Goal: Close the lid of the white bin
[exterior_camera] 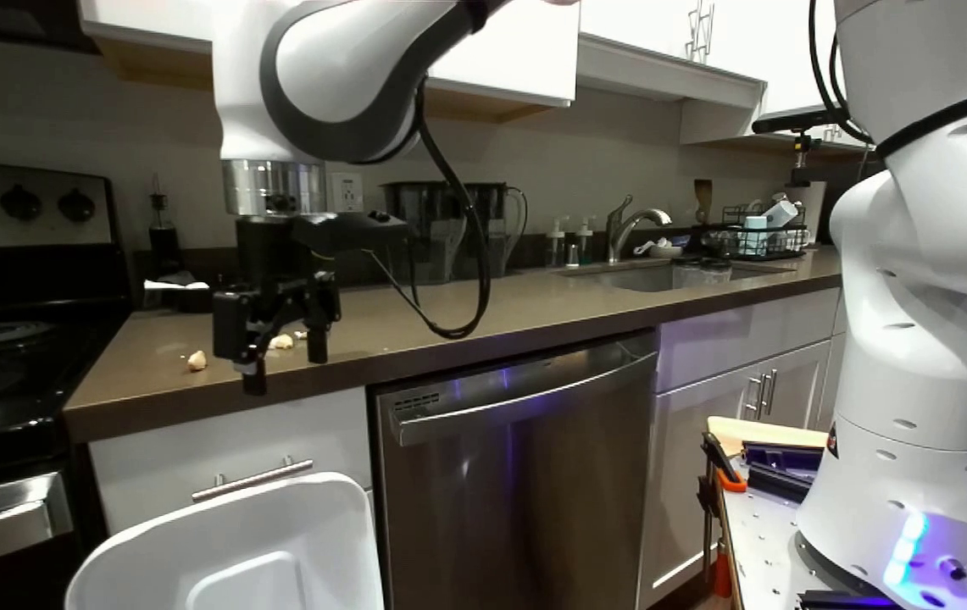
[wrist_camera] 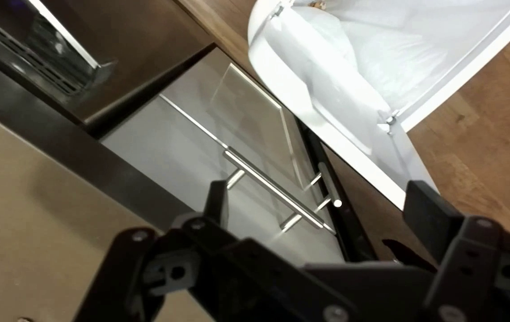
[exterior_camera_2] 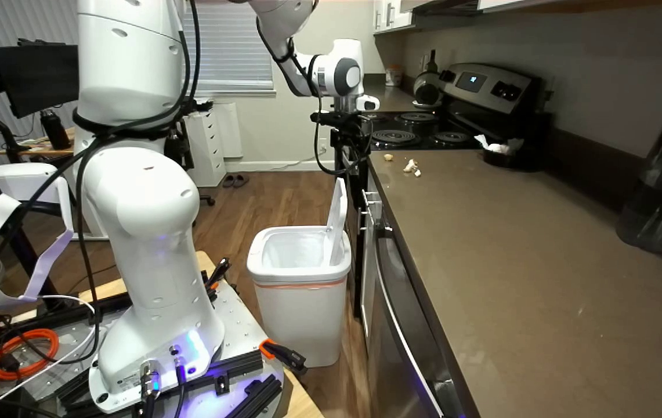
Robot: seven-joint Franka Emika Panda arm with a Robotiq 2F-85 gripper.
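Note:
The white bin [exterior_camera_2: 301, 313] stands on the floor beside the cabinets, its top open. Its lid [exterior_camera_2: 337, 217] is raised nearly upright on the cabinet side. In an exterior view the lid [exterior_camera: 322, 551] shows its inner outline at the bottom; the bin body is below the frame. In the wrist view the lid [wrist_camera: 339, 103] and the bin's rim [wrist_camera: 474, 67] are at the upper right, with a white liner inside. My gripper [exterior_camera: 286, 364] is open and empty by the counter's edge, higher than the lid. In the wrist view its fingers [wrist_camera: 322, 201] are wide apart.
The brown counter [exterior_camera_2: 516, 261] has several small crumbs near its edge. A drawer handle [wrist_camera: 272, 188] projects from the cabinet front below the gripper. The steel dishwasher [exterior_camera: 517, 474] and black stove [exterior_camera: 17, 356] flank this cabinet. The robot's table [exterior_camera_2: 243, 325] is near the bin.

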